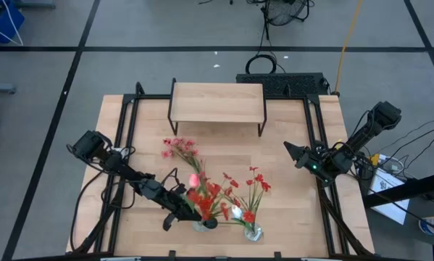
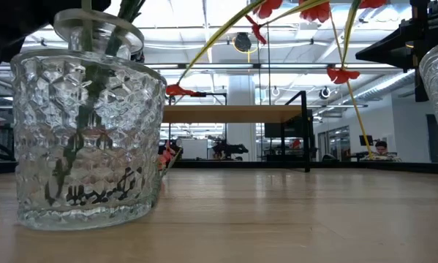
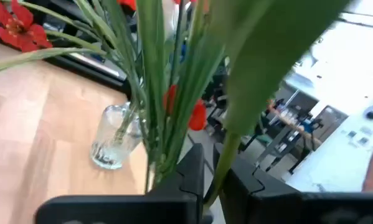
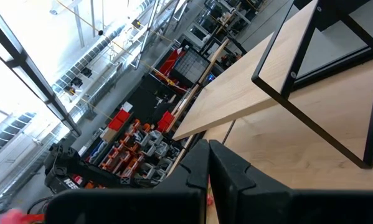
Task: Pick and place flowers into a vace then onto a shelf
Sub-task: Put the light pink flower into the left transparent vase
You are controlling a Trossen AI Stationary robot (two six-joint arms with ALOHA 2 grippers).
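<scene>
A grey taped floor is surrounding the wooden desk [image 1: 289, 210] in the high view, where the shelf [image 1: 217, 101] is standing at the far edge. The left tool [image 1: 195, 215] is reaching over a glass vase [image 1: 202, 225] at the near edge, pinching a bunch of flowers [image 1: 206, 194] whose stalks are going down into it; a second vase [image 1: 253, 233] with red stems is standing just beside it, and a loose pink-and-red stem [image 1: 180, 148] is lying on the desk between the vases and the shelf. The right tool [image 1: 298, 154] is hovering over the desk's right side, well apart from the flowers. In the low view, the patterned vase [image 2: 87, 139] is sitting upright on the desk with green stalks inside, the shelf [image 2: 233, 113] showing far behind it. In the left wrist view, the left tool [image 3: 212, 180] is gripping a green stalk between nearly closed fingers [image 3: 189, 174], with the other vase [image 3: 114, 140] beyond. In the right wrist view, the right tool [image 4: 208, 163] is holding its fingers pressed together on nothing, facing the shelf [image 4: 248, 93].
</scene>
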